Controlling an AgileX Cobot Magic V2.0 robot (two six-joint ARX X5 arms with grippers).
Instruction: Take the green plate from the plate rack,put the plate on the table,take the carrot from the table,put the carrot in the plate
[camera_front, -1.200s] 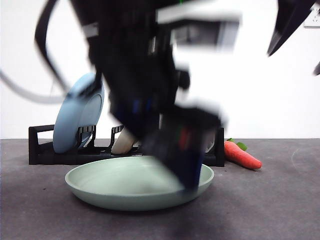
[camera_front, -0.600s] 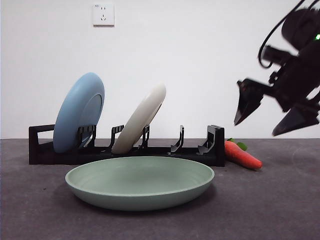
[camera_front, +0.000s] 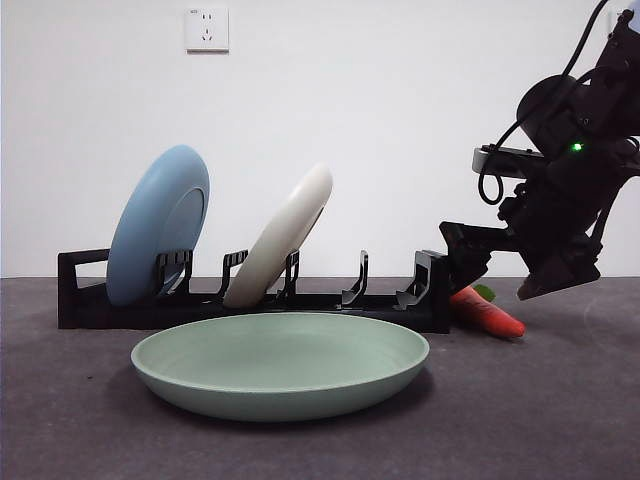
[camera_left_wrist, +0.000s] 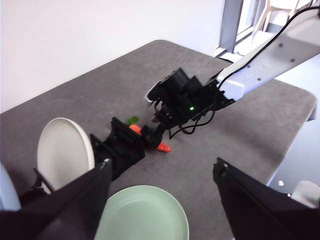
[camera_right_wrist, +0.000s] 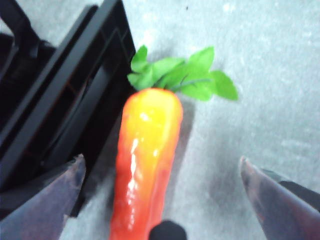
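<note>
The flat dark grey surface (camera_front: 560, 420) carries the long low black plastic plate rack (camera_front: 250, 300), holding a tilted blue plate (camera_front: 155, 235) and a tilted cream-white plate (camera_front: 285, 235). Just before the rack lies the large round pale sage green plate (camera_front: 280, 365). The right tool (camera_front: 505, 270) hangs wide apart over the orange-red toy carrot (camera_right_wrist: 145, 155), beside the rack's end. The left tool (camera_left_wrist: 160, 200) stands wide, raised above the scene.
</note>
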